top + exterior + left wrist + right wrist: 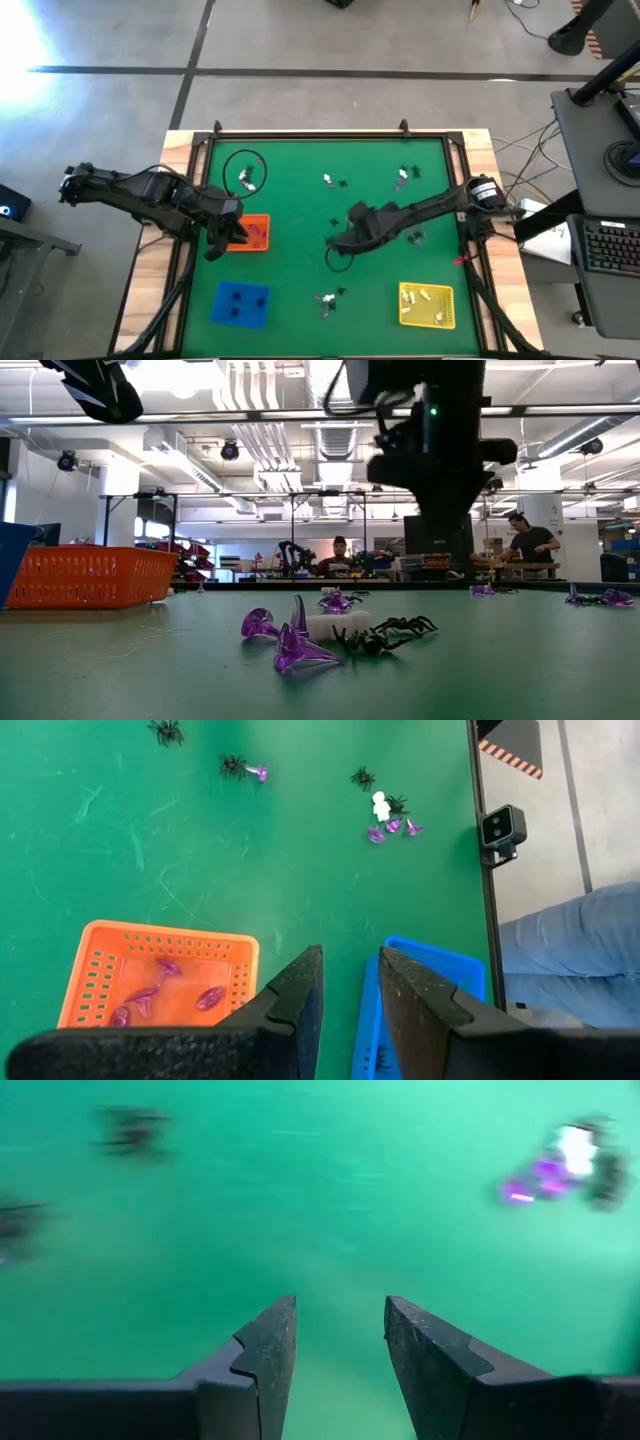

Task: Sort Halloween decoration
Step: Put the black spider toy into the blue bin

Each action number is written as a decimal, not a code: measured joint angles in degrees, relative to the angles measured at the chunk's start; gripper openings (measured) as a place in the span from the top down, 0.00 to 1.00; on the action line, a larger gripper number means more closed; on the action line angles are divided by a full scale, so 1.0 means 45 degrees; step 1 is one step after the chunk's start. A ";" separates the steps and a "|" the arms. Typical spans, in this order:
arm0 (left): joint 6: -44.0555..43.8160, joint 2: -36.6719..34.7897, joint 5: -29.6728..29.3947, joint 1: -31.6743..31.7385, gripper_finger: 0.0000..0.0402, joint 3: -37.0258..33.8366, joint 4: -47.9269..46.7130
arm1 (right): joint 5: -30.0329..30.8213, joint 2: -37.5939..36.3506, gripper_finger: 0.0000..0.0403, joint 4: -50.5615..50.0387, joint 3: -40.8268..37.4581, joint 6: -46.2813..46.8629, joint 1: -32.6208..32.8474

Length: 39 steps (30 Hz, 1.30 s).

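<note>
Hovering over the orange tray at nine o'clock, left gripper parted and empty, right gripper near centre, fingers apart, nothing held, Halloween decoration scattered across the green surface, no readable writing.

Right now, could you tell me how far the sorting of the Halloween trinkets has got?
Partly done. Purple pieces lie in the orange tray, black ones in the blue tray, white ones in the yellow tray. In hand: nothing; the left gripper hangs open and empty by the orange tray, the right gripper open over bare mat. Left: loose clusters scattered around the mat.
</note>
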 joint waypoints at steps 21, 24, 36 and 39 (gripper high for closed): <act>-0.0214 -0.0102 -0.0010 0.0005 0.80 0.0000 -0.0962 | 0.0048 -0.3821 0.63 0.1632 -0.3770 -0.2452 -0.6945; -0.0330 -0.0107 -0.0015 0.0005 0.80 0.0000 -0.0959 | -0.0014 -0.4364 0.63 0.1903 -0.4400 -0.2683 -0.7923; -0.0758 -0.0121 -0.0391 0.0005 0.80 0.0000 -0.0929 | -0.0630 -0.4334 0.63 0.4072 -0.6669 -0.3781 -0.9958; -0.0794 -0.0112 -0.0674 0.0005 0.80 0.0000 -0.0923 | -0.0635 -0.4257 0.63 0.4414 -0.6987 -0.3854 -1.0320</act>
